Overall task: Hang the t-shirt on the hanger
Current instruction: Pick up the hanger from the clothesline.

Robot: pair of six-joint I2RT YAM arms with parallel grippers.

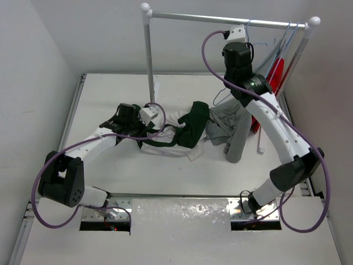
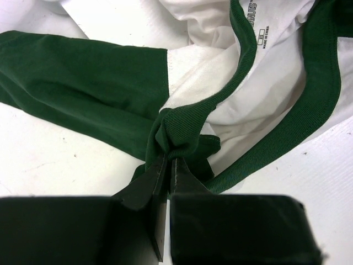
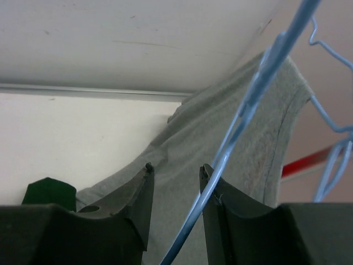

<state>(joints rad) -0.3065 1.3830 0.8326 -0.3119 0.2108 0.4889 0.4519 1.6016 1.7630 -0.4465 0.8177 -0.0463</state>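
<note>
**Currently: left arm pinches the collar, right arm is up at the rail**

Seen from the top camera, the t-shirt (image 1: 185, 132) lies crumpled near the middle of the table (image 1: 182, 176), with its dark green parts uppermost. The left gripper (image 1: 154, 122) is down at the shirt's left edge. A plain grey shirt (image 1: 231, 130) lies in a heap just right of it, touching it. The right arm reaches up and back, so the right gripper (image 1: 242, 33) sits high at the white clothes rail (image 1: 220, 18), close to the hanger (image 1: 251, 25). More blue hangers and a red shirt (image 1: 276, 72) hang toward the rail's right end.

From the left wrist, the left gripper (image 2: 170, 160) has its fingers pressed together on a bunched fold of the green collar band (image 2: 182, 124). White body cloth of the t-shirt (image 2: 209, 72) spreads behind the fold, and a green sleeve runs off to the left. The neck label is readable at the top.

From the right wrist, the right gripper (image 3: 176, 167) stands with its fingers apart. The thin pale-blue wire of the hanger (image 3: 242, 110) runs diagonally down through the gap, lying close against one finger's inner face. Nothing is clamped. The grey shirt (image 3: 265, 138) fills the background behind the fingers, and a red strip (image 3: 309, 162) shows at the right among further blue wires.
</note>
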